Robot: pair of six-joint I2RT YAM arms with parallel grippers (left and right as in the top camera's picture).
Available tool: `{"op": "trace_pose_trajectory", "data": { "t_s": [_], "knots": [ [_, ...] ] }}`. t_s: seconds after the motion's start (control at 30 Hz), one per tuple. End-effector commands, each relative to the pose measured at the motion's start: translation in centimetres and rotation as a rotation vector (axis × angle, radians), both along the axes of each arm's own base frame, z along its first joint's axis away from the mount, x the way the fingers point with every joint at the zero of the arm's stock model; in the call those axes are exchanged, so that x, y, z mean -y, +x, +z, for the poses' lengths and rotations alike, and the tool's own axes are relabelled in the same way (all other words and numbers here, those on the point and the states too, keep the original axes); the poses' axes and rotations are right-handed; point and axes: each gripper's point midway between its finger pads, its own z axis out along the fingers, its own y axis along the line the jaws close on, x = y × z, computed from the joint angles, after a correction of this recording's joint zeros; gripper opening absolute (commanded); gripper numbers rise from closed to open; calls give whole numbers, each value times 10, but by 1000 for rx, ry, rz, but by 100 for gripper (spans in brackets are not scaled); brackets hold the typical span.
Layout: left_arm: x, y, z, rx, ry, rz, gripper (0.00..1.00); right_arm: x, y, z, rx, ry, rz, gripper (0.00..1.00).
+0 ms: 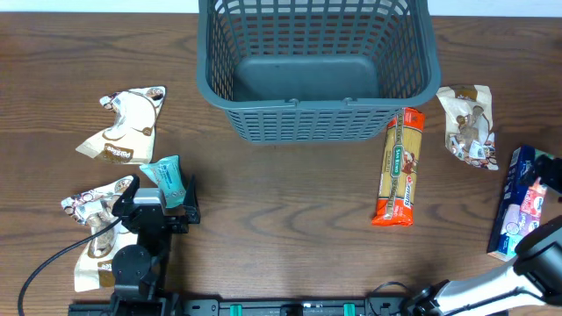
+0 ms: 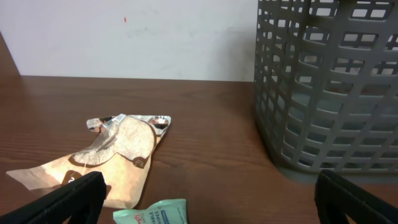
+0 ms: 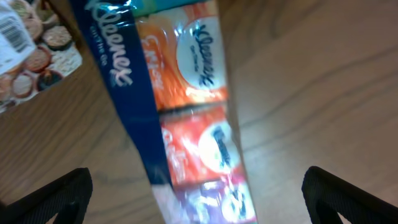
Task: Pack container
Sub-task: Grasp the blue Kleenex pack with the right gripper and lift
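The dark grey-blue basket (image 1: 316,107) stands at the table's far middle; nothing shows on its floor. It also fills the right of the left wrist view (image 2: 329,87). My left gripper (image 1: 162,191) is open at the front left, with a teal wipes packet (image 1: 169,175) below and ahead of its fingers (image 2: 208,208); the packet lies on the table (image 2: 152,215). My right gripper (image 1: 551,175) is open at the far right over a blue and orange Kleenex pack (image 1: 520,206). The pack lies between the spread fingers (image 3: 199,202) in the right wrist view (image 3: 180,93).
Two brown snack packets (image 1: 127,127) (image 1: 92,224) lie at the left; one shows in the left wrist view (image 2: 112,155). A pasta packet (image 1: 399,167) lies in front of the basket's right end, and another snack packet (image 1: 467,123) lies right of the basket. A black cable runs at the front left.
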Motion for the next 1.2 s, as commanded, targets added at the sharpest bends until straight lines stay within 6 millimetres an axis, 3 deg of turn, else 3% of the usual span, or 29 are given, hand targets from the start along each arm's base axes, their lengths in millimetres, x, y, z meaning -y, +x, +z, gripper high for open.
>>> {"op": "trace_pose_trajectory", "data": {
  "t_s": [0.0, 0.43, 0.77, 0.83, 0.87, 0.9, 1.0, 1.03, 1.17],
  "knots": [
    [-1, -1, -18, -51, 4, 5, 98, -2, 8, -10, 6, 19, 24, 99],
    [-1, -1, -18, -51, 4, 5, 99, -1, 9, -53, -43, 70, 24, 99],
    [-1, -1, -18, -51, 4, 5, 99, -3, 11, -61, -30, 83, 21, 97],
    [-1, -1, -18, -51, 4, 5, 99, -5, 13, -62, -17, 95, 21, 82],
    [-1, -1, -18, -51, 4, 5, 99, -6, 14, -62, -11, 100, 21, 51],
    [-1, -1, -18, -51, 4, 5, 99, -7, 14, -62, -8, 101, 16, 32],
    [-1, -1, -18, -51, 4, 5, 99, -7, 14, -64, -7, 102, -3, 16],
    [-1, -1, -18, -51, 4, 5, 99, -7, 14, -65, -8, 103, -7, 5],
    [-1, -1, -18, -51, 4, 5, 99, -14, 21, -65, 33, 141, -30, 1]
  ]
}}
